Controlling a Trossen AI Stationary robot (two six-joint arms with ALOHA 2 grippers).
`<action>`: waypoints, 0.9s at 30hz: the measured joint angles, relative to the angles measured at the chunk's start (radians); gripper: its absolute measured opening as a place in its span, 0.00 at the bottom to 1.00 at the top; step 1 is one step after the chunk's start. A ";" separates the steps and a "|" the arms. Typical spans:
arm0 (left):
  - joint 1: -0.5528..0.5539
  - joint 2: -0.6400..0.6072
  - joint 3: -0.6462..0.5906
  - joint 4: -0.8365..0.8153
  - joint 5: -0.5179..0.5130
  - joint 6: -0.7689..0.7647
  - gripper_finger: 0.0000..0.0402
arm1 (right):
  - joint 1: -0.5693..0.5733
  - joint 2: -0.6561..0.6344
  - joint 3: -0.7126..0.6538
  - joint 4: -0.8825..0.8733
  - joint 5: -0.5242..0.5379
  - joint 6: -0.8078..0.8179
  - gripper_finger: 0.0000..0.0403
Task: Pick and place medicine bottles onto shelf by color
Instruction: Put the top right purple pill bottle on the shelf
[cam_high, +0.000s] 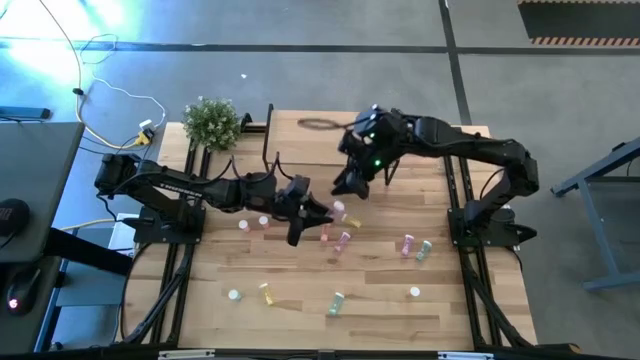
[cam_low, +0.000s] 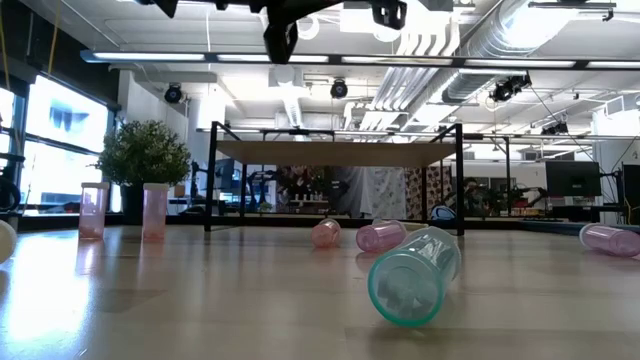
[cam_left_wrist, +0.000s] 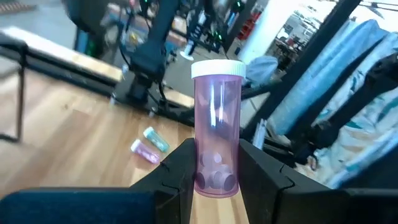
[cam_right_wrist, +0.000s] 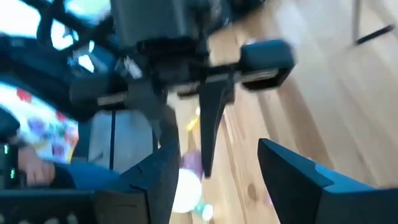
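Left wrist view gives me the clearest read: the left gripper (cam_left_wrist: 216, 177) pinches a pink bottle (cam_left_wrist: 217, 127) by its lower body, long axis running straight out from the fingers, white cap at the far end. From above I place that grip over mid-table (cam_high: 370, 310), just beside the shelf's (cam_high: 320, 150) front edge. The right gripper (cam_high: 350, 186) hangs over the table in front of the shelf, jaws spread with nothing between them. Loose bottles lie scattered over the table's front half, some close together in pairs; a mint-green bottle (cam_low: 413, 274) lies on its side, base toward the low camera. My right wrist view is smeared; I cannot make out details there.
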 joint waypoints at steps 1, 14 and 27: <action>0.001 0.000 0.000 0.018 -0.013 0.011 0.23 | -0.007 -0.010 0.000 0.015 0.003 0.012 0.52; 0.028 0.000 0.000 0.233 -0.198 0.078 0.23 | -0.038 -0.137 0.000 0.148 0.184 0.001 0.52; 0.083 -0.001 0.000 0.351 -0.275 0.163 0.23 | 0.033 -0.136 0.001 0.231 0.417 -0.057 0.52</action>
